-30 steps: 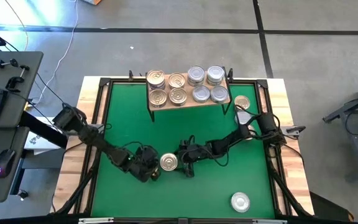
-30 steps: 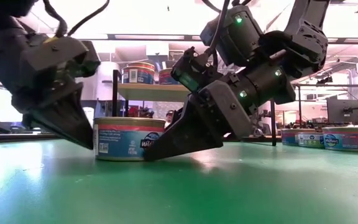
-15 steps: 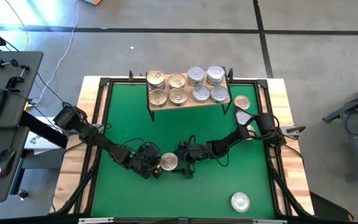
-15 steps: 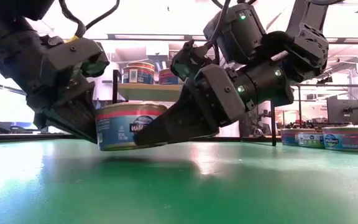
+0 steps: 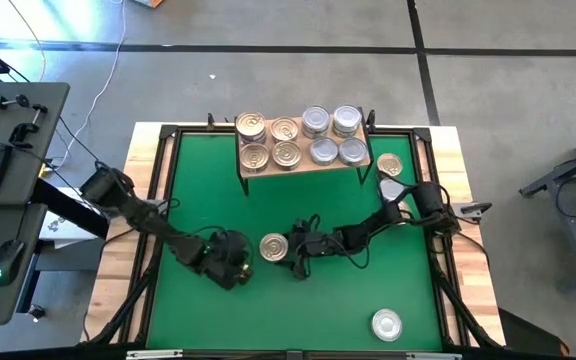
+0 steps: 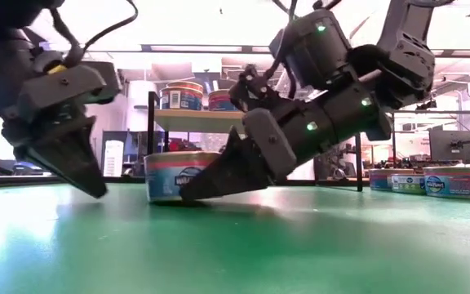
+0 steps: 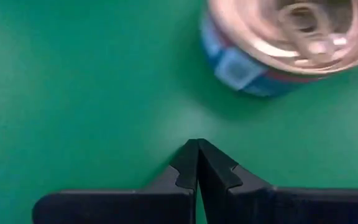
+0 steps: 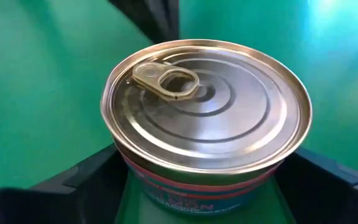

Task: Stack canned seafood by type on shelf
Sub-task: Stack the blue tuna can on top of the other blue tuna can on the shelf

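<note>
A gold-lidded tin with a blue and red label sits between the two fingers of my right gripper at mid-table; it also shows in the low view and the right wrist view. My left gripper is shut and empty, a little to the tin's left, its tips low over the green table. The wooden shelf at the far edge carries gold-lidded tins on its left half and silver-lidded tins on its right half. My right gripper pinches the tin's side wall between its two fingers, one on each side. The fingers come from the table's right, slanting down. The tin sits level with its pull-tab lid up; whether it rests on the table or hangs just above it, I cannot tell.
A gold-lidded tin lies on the table right of the shelf, beside my right arm. A silver-lidded tin lies near the front right corner. More tins show at the right in the low view. A black frame edges the table.
My left gripper, which pressed on the tin's left side, has drawn back toward the table's left. The tin, tipped up between both grippers half a second ago, stands level now and has gone a little toward the far edge with my right gripper.
</note>
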